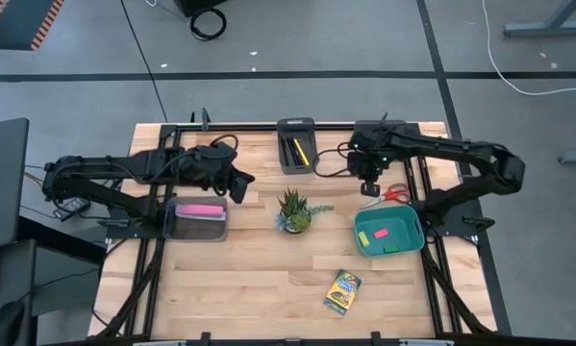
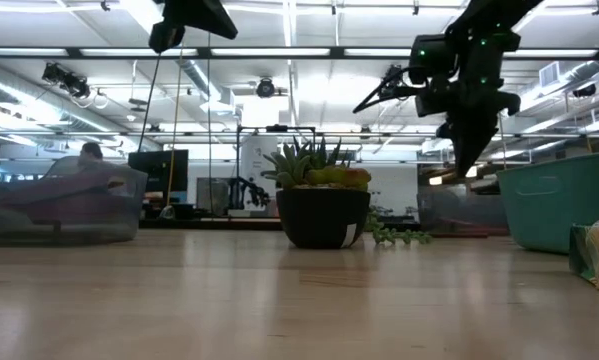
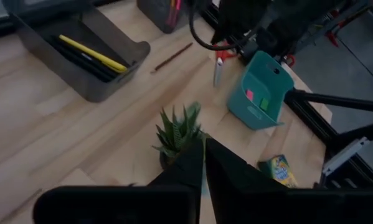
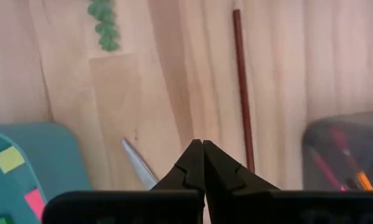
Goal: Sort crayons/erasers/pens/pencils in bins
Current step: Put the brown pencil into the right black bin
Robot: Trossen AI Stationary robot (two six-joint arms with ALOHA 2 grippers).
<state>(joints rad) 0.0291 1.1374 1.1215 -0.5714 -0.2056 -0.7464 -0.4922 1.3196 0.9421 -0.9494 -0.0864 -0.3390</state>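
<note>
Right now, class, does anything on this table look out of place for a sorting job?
Yes. A thin reddish pencil lies loose on the wood beside the grey bin. Scissors lie by the teal bin, and the crayon box sits alone, unsorted.

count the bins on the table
4: a dark bin at the back middle, a grey bin on the left, a teal bin on the right, and a clear bin at the back right, mostly hidden from above.
</note>
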